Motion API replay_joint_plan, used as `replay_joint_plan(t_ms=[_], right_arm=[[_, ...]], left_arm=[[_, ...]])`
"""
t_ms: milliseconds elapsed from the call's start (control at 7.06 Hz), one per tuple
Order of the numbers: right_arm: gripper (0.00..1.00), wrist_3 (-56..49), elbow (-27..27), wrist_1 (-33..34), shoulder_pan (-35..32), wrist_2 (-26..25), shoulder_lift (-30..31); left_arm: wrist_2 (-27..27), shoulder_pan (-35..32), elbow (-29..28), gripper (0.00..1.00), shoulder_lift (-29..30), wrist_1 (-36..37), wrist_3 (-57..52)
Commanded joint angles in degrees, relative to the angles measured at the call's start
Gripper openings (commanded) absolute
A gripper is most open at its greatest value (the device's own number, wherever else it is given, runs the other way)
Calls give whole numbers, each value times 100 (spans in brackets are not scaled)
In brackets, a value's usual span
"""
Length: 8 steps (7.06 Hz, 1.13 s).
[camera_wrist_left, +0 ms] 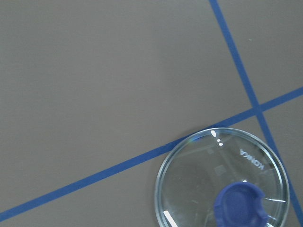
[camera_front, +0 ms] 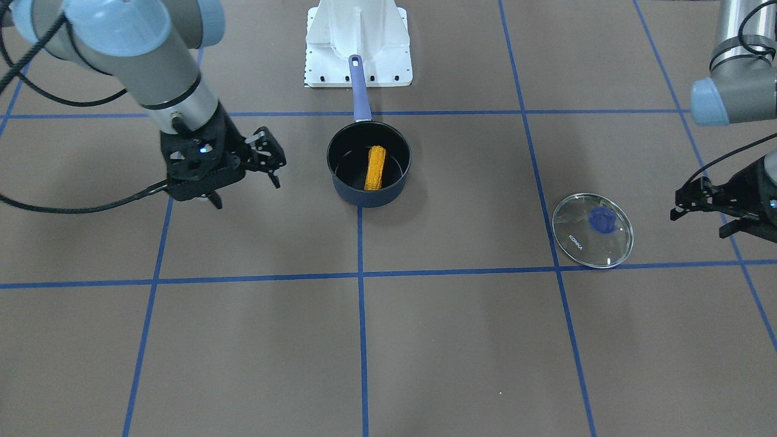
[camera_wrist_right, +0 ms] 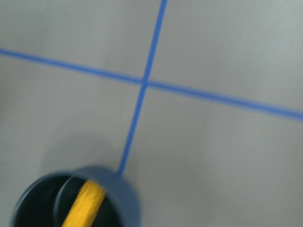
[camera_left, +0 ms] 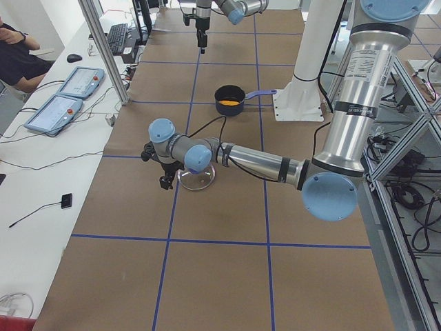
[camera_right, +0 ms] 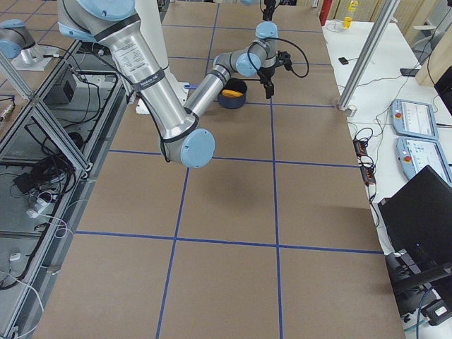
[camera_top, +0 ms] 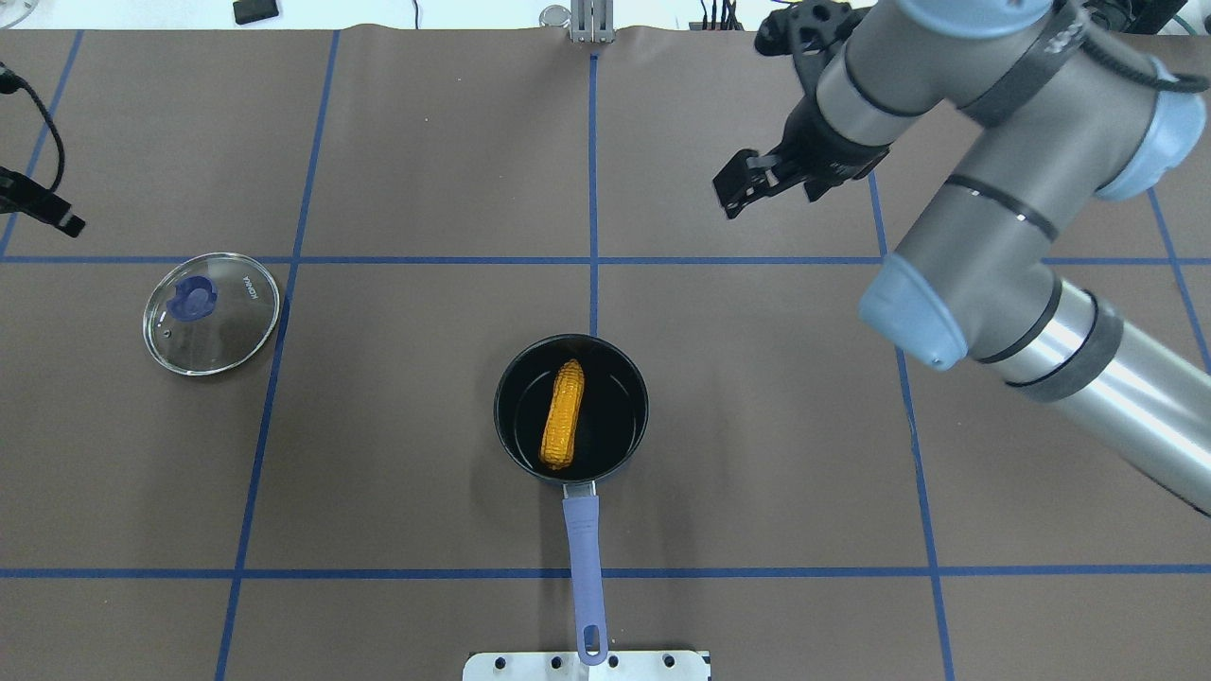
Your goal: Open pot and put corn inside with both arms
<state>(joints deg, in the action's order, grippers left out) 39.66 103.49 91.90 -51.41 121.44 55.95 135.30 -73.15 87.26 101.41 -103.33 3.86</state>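
Overhead view: the corn (camera_top: pixel 563 414) lies inside the uncovered pot (camera_top: pixel 615 416) at table centre, its lid (camera_top: pixel 211 313) at ten o'clock; the right gripper (camera_top: pixel 771 189) at one o'clock and the left gripper (camera_front: pixel 698 223) past the lid hang empty, fingers spread, so a low sweep might knock the pot and spill the corn.

Right tool (camera_front: pixel 247 193) and left tool (camera_front: pixel 698 223) both hover raised, jaws spread apart (nothing held in either).
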Motion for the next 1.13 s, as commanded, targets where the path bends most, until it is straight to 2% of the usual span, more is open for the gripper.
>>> replay_joint_plan(t_ms=[0, 142, 425, 566, 708, 850, 991], right_arm=[[100, -370, -153, 4, -781, -15, 510], [100, -937, -171, 64, -1166, 107, 783], [100, -3146, -14, 2189, -2193, 205, 742], [100, -3914, -4, 2836, -2529, 152, 794], [100, -4035, -82, 3182, -2758, 160, 1012], [100, -4114, -109, 3124, -2970, 282, 1493], [100, -4576, -179, 2993, -3268, 658, 1941]], left_arm=[[5, -803, -559, 100, -216, -3, -1487], [5, -867, -700, 100, -261, -20, -1589], [5, -964, -702, 100, -306, -21, -1512], [5, -973, -702, 100, -314, -12, -1416], [5, -990, -702, 100, -314, -29, -1388], [5, -1060, -702, 100, -314, -29, -1388], [-3, -1139, -710, 100, -323, -21, -1388]])
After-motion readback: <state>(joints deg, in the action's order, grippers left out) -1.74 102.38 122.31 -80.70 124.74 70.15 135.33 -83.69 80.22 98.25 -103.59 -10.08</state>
